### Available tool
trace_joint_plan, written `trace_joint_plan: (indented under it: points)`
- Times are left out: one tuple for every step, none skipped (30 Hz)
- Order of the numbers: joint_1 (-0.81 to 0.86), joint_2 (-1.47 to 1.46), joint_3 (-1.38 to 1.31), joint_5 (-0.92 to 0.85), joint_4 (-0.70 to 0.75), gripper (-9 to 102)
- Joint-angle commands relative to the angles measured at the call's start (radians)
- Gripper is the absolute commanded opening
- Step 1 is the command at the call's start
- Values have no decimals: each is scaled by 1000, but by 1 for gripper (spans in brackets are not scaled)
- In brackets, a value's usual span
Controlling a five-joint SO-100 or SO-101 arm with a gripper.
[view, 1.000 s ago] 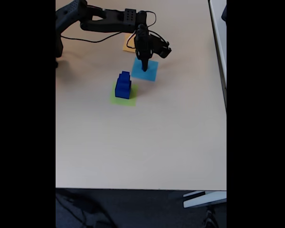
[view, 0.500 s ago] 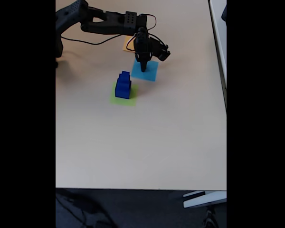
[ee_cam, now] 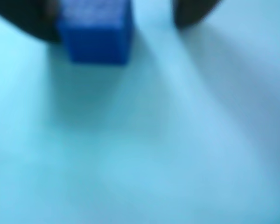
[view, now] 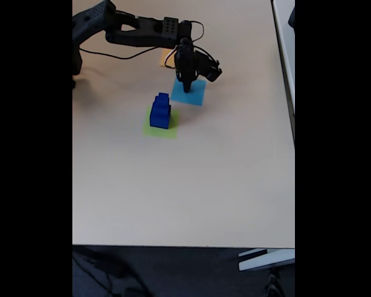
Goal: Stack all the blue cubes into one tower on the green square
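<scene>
Dark-blue tower of the blue cubes, stepped three high by the look of it, standing on the green square left of centre. Just right and farther back, over the light-blue square, the gripper; impossible to tell fingers wide or narrow. Stacking not yet done; next, lift the blue cube between the fingers and carry it to the tower.

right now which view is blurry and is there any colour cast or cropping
Wrist view: badly out of focus, washed in cyan, a blue cube soft-edged at the top with a smeared shadow below it. Fixed view: sharper, black bars down both sides, even light on the table, the claw small and dark.
</scene>
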Motion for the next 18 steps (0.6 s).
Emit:
trace_joint_plan:
  points:
    - [2,18,-48,-8,-6,10]
    - [2,18,-48,-8,-6,9]
    - [2,18,-48,-8,-5,8]
    - [3,15,-49,-6,-5,6]
    - [3,11,-52,-6,-6,5]
    - [3,6,-58,-6,-6,3]
    - [3,2,-61,-5,-6,1]
    - [3,-2,-63,-5,-8,1]
    - [3,-5,-67,-5,-8,0]
    - [3,-6,-69,-5,-8,0]
    - [3,-6,-72,-5,-8,0]
    - [3,-5,-72,-5,-6,0]
    - [3,-3,-72,-6,-5,0]
    - [3,-3,-72,-6,-5,0]
    - [3,-2,-72,-6,-5,0]
    - [3,-2,-74,-6,-5,0]
    - [3,-2,-75,-8,-5,0]
    - [3,-2,-75,-8,-5,0]
